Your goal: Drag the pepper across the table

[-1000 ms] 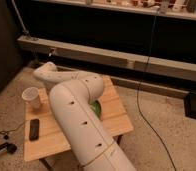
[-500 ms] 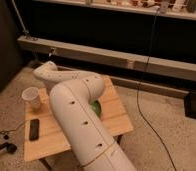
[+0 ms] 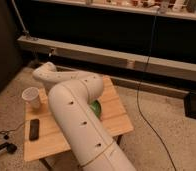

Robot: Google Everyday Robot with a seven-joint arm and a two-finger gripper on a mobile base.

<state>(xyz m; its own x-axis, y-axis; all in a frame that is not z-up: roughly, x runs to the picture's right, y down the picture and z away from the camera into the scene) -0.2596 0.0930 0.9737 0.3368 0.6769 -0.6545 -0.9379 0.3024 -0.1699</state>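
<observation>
The small light wooden table stands in the middle of the camera view. My thick white arm reaches up from the bottom edge, bends over the table and folds back to the left, covering much of the tabletop. The gripper is out of sight, hidden behind or under the arm near the table's far left side. The pepper does not show; it is hidden or out of view. A sliver of the green bowl peeks out at the arm's right edge.
A white paper cup stands at the table's left edge. A black phone-like slab lies at the front left. A black cable runs across the speckled floor on the right. A long low ledge runs behind the table.
</observation>
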